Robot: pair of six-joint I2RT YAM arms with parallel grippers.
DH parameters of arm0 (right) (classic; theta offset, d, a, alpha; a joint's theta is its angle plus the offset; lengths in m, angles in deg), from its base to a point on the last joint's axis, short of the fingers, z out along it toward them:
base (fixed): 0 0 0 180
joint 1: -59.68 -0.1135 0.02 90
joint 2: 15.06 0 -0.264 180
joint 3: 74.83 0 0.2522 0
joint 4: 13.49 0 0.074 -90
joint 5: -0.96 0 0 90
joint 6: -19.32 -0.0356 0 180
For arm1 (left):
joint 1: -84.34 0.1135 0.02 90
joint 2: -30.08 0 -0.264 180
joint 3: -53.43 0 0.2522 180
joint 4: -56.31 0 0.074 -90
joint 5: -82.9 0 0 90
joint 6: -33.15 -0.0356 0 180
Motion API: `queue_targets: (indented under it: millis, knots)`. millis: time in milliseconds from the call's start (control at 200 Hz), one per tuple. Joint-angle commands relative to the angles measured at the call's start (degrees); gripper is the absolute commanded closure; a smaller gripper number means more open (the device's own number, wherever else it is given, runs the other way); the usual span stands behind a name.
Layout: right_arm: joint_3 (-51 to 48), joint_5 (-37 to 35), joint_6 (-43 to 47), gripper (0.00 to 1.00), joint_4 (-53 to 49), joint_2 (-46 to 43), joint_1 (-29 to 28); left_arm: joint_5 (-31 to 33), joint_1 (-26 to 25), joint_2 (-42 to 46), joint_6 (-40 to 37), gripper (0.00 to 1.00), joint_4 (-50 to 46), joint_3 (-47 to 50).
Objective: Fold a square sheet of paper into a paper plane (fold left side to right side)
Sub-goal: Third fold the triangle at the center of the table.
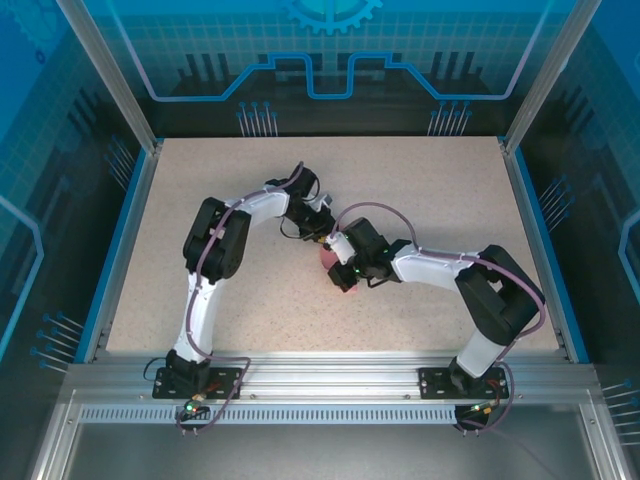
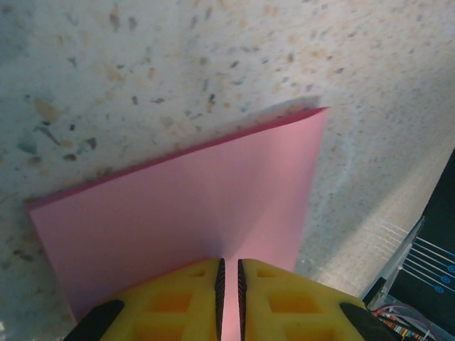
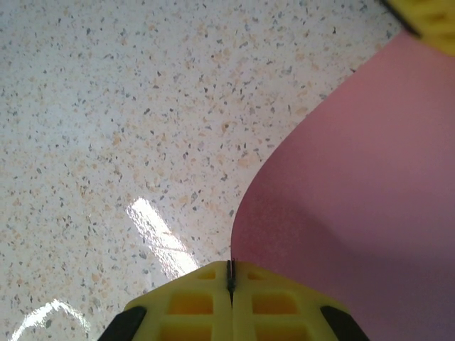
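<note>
The square sheet of paper [image 2: 192,206] is pink-red and plain. In the left wrist view it spreads away from my left gripper [image 2: 229,261], whose jaws are shut on its near edge with a thin slit of pink between them. My right gripper [image 3: 230,264] is shut on another edge of the paper [image 3: 355,192], which curves up off the table toward a yellow finger [image 3: 430,18] of the left gripper. From above, both grippers [image 1: 322,240] [image 1: 335,258] meet at mid-table, and a small patch of the paper [image 1: 343,282] peeks out under the right wrist.
The speckled beige tabletop [image 1: 420,190] has a blue rim and metal frame posts at its sides. The two arms cross the middle of the table, with their wrists close together over the paper.
</note>
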Motion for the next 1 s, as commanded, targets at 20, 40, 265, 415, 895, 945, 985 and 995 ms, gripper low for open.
queue_targets:
  millis: [20,40,265,415,895,945,985,995]
  knots:
    - [1.7,1.7,0.0,0.95,-1.2,0.6,1.4,-0.6,-0.4,-1.7,-2.5,0.85,-4.0,-1.9]
    - [1.8,1.9,0.1,0.95,-1.3,0.6,1.5,-0.4,-0.3,-1.8,-2.6,0.85,-4.1,-1.9]
    - [2.9,1.3,0.6,0.94,-3.1,1.4,3.3,0.7,-0.4,-3.0,-3.6,0.85,-5.3,-1.7]
    - [3.9,1.0,0.6,0.94,-4.4,2.6,4.4,0.7,-0.6,-3.3,-3.7,0.85,-5.3,-1.5]
    - [5.9,-1.4,-1.1,0.93,-6.2,5.6,6.2,0.4,-0.9,-3.3,-3.5,0.86,-5.1,-1.4]
    - [6.1,-1.8,-1.2,0.93,-6.5,5.9,6.3,0.4,-0.9,-3.3,-3.4,0.86,-5.1,-1.3]
    - [6.4,-2.0,-1.3,0.93,-6.6,6.1,6.3,0.4,-0.9,-3.3,-3.4,0.86,-5.0,-1.4]
    - [6.4,-2.0,-1.3,0.93,-6.6,6.1,6.3,0.4,-0.9,-3.3,-3.4,0.86,-5.0,-1.4]
